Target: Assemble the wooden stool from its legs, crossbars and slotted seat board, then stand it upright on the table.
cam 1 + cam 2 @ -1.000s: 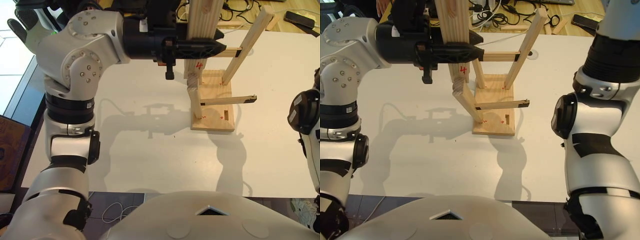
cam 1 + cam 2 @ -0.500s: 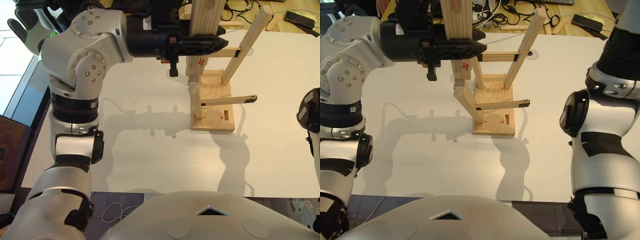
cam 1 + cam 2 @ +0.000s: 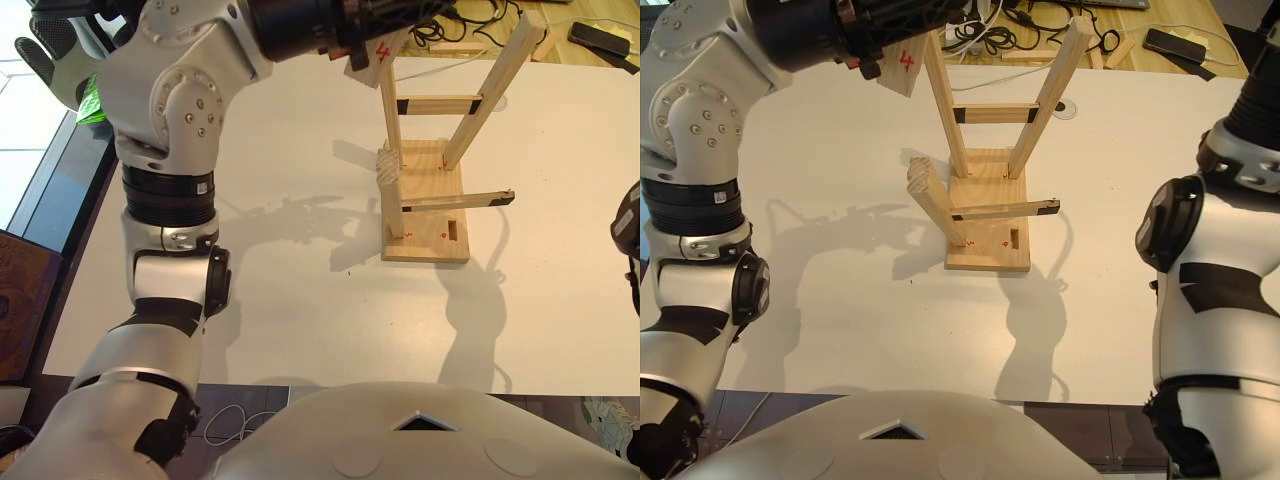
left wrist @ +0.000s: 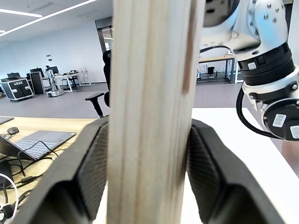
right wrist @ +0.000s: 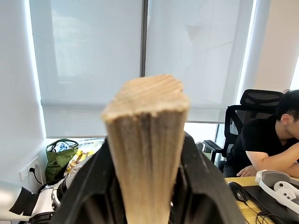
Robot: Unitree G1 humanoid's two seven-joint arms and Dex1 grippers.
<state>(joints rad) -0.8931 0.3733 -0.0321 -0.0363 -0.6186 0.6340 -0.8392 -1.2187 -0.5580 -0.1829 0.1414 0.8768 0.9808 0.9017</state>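
Stool leg [image 3: 898, 65] marked red 4 sits in the opening left gripper [image 4: 149, 140]; right gripper [image 5: 145, 158] grips the same leg [image 5: 145, 107].

Beyond the far edge of the table [image 3: 840, 330], a tangle of black cables [image 3: 990, 28] and a dark phone [image 3: 1165, 42] lie on a wooden surface. A round grommet [image 3: 1067, 106] sits in the tabletop near that edge. A white cable [image 3: 228, 420] lies on the floor below the near edge. Left wrist view: open laptop [image 4: 44, 140], office chair [image 4: 96, 99]. Right wrist view: roller blinds [image 5: 88, 60], green bag [image 5: 60, 154], white headphones [image 5: 280, 186].
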